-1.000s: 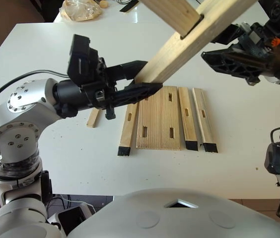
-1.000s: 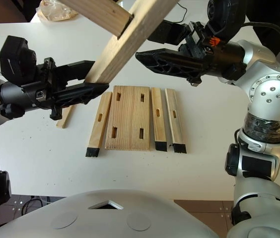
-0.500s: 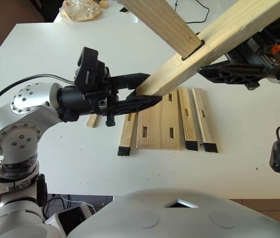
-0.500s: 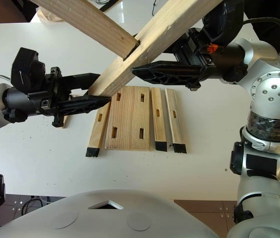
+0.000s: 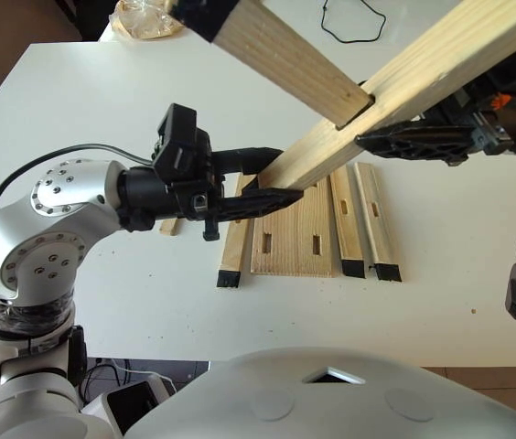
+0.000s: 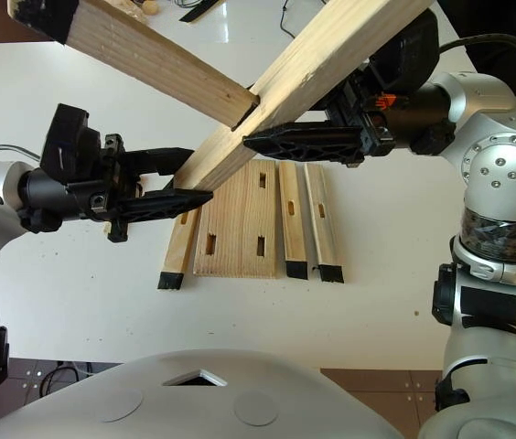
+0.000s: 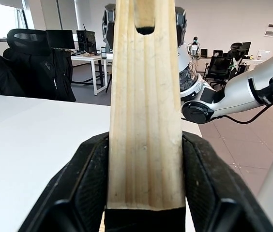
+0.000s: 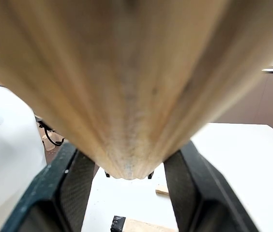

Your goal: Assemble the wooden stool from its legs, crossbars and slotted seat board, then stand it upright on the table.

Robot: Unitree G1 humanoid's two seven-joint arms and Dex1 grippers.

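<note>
A long wooden leg [image 5: 423, 69] slants up over the table, with a crossbar [image 5: 276, 50] plugged into its slot and a black tip on the crossbar's far end. My left gripper [image 5: 287, 174] is shut on the leg's lower end, seen close in the left wrist view [image 7: 145, 145]. My right gripper [image 6: 258, 128] holds the same leg higher up, its fingers [image 8: 78, 193] flanking the wood. Flat on the table lie the slotted seat board [image 5: 299, 219], one leg [image 5: 237, 233] to its left and two legs [image 5: 346, 218] [image 5: 375, 219] to its right. A short crossbar [image 5: 174, 222] peeks out behind my left arm.
A clear plastic bag [image 5: 148, 18] and a black cable [image 5: 354, 18] lie at the far side of the white table [image 5: 75, 110]. The table's front edge runs just below the laid-out parts.
The joined leg and crossbar have tilted flatter, bringing the crossbar's black tip into view. My left gripper shifted right and lower with the leg's end. My right gripper turned and closed in on the leg.
</note>
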